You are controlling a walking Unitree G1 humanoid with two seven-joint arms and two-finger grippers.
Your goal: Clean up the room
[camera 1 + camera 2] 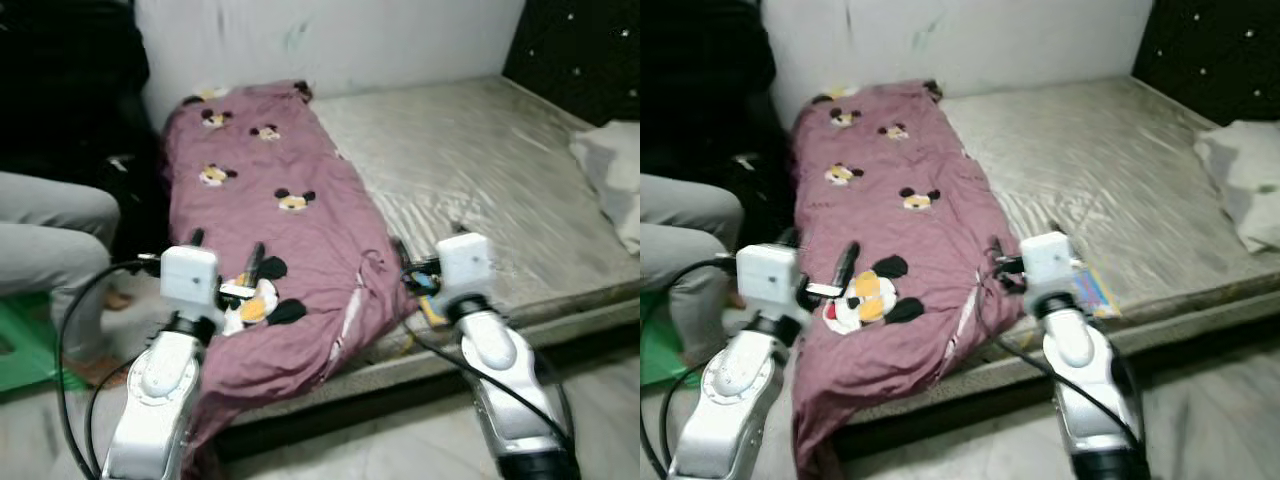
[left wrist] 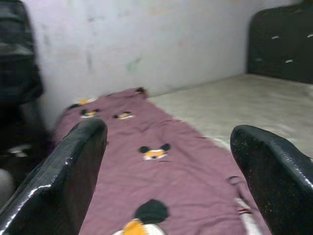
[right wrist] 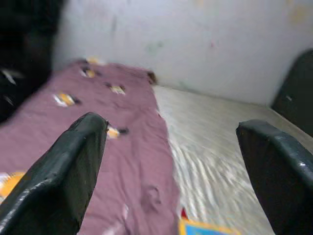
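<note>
A mauve blanket printed with cartoon mouse heads lies lengthwise on the left part of the bare mattress, and its near end spills over the bed's front edge. My left gripper hovers open over that near end; its black fingers stand wide apart with nothing between them. At the blanket's right edge near the bed front, my right gripper is open as well, and its fingers frame blanket and mattress. A small colourful flat item lies on the mattress beside the right wrist.
A person in grey trousers sits at the left beside the bed, with a green object on the floor below. A white cloth or pillow lies at the bed's right end by a dark headboard. The wall runs behind the bed.
</note>
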